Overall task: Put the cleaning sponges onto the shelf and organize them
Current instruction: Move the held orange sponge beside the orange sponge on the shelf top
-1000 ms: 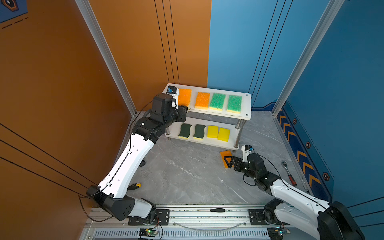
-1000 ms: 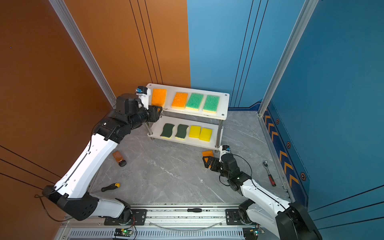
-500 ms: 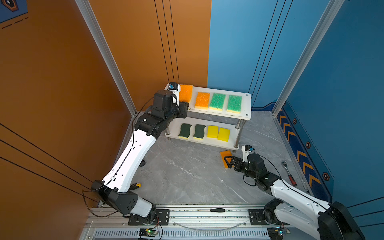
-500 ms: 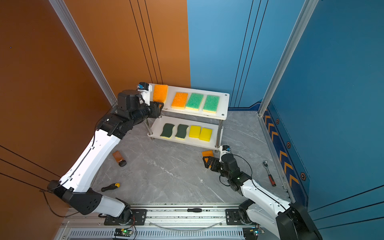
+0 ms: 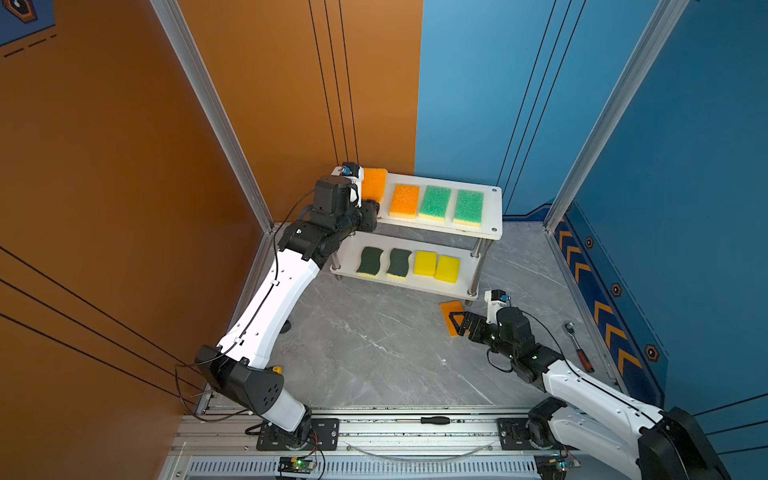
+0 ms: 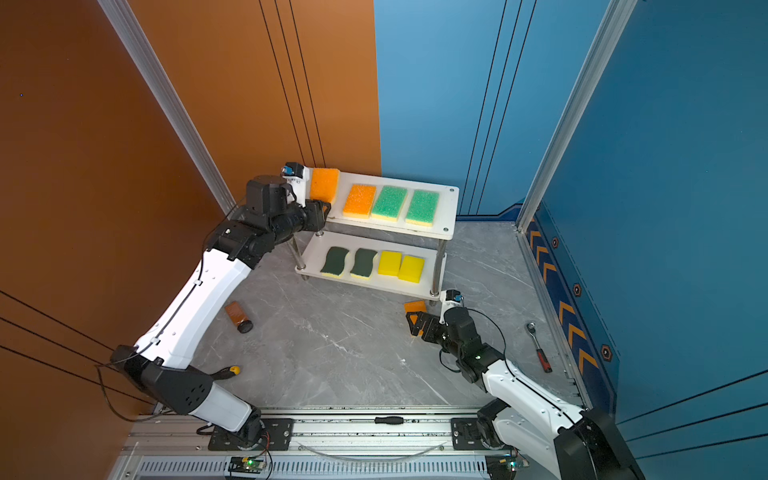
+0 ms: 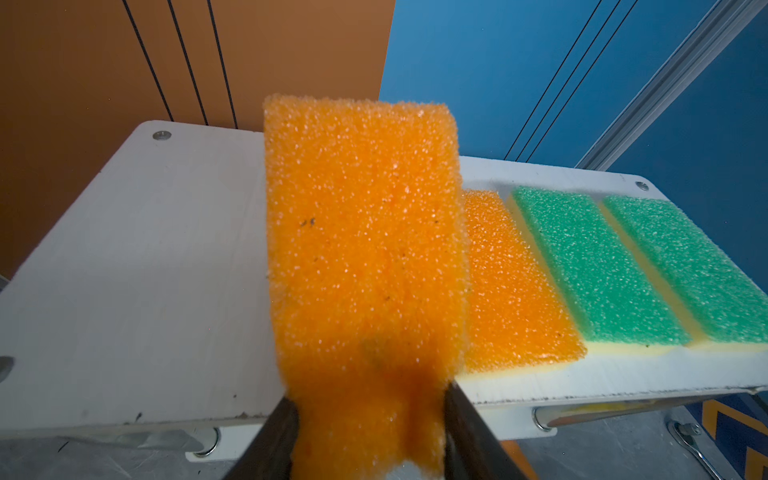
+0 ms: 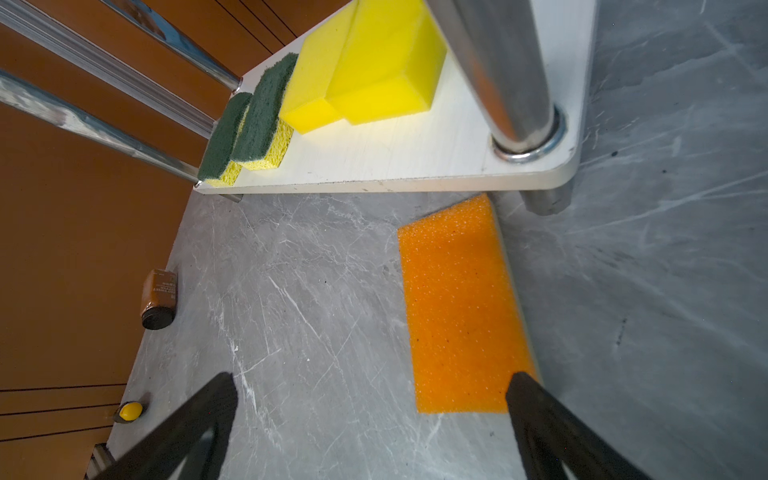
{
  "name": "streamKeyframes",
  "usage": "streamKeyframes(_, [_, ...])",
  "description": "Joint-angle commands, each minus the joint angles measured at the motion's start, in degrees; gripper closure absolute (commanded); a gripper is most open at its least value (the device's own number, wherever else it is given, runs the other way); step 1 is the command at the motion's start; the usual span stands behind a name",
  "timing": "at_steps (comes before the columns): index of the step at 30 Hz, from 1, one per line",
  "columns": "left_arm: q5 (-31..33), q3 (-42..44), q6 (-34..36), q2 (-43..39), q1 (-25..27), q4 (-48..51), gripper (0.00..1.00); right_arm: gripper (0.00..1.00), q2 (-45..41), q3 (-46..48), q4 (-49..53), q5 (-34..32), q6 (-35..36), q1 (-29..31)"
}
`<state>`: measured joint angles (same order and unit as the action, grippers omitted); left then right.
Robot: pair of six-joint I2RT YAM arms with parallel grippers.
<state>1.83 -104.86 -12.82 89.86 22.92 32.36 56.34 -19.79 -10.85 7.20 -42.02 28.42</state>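
**One orange sponge up at the shelf, one down on the counter**

Your left gripper [image 7: 370, 415] was clamped tight on the short end of the held orange sponge [image 7: 365, 232]. You had it over the left end of the top board [image 5: 492, 210] of the shelf [image 5: 477, 249], tipped up with its far end toward the wall. I could not tell if it touched the board. On one side of it, a second orange sponge [image 5: 405, 200] lay just beside it, then two light-green sponges [image 5: 434, 202] in a neat row. On its other side, the left wrist view showed a wide bare stretch of board, out to the round corner with the screw.

The lower board [image 8: 395, 162] had two dark-green sponges [image 5: 370, 261] and two yellow sponges [image 5: 426, 262] side by side. There was a bare strip along its front edge.

Your right gripper [image 8: 374, 378] was spread wide and held nothing. It was low over the grey counter [image 5: 374, 345]. One finger [image 8: 540, 407] sat over a corner of the last orange sponge [image 8: 457, 307]. That sponge lay flat on the counter, just beside the shelf's front right foot.

The middle of the counter was open. A brown bottle [image 6: 237, 316] lay near the left arm, and a wrench [image 5: 577, 347] lay by the blue wall.
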Motion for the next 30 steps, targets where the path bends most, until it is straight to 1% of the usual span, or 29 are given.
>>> streamKeyframes(1, [-1.47,-2.43,1.22,0.79,-0.42,-1.07,0.51,0.00,-0.71,0.61,1.97,-1.31,-0.09,-0.33])
streamKeyframes(12, [-2.44,-4.57,0.95,3.82,-0.50,-1.07,0.50,0.00,-0.89,0.93,1.98,-1.20,0.09,-0.65])
streamKeyframes(30, [-1.21,-5.53,0.94,5.91,-0.57,-1.11,0.49,0.00,-3.21,2.08,2.67,-1.39,-0.01,-1.66])
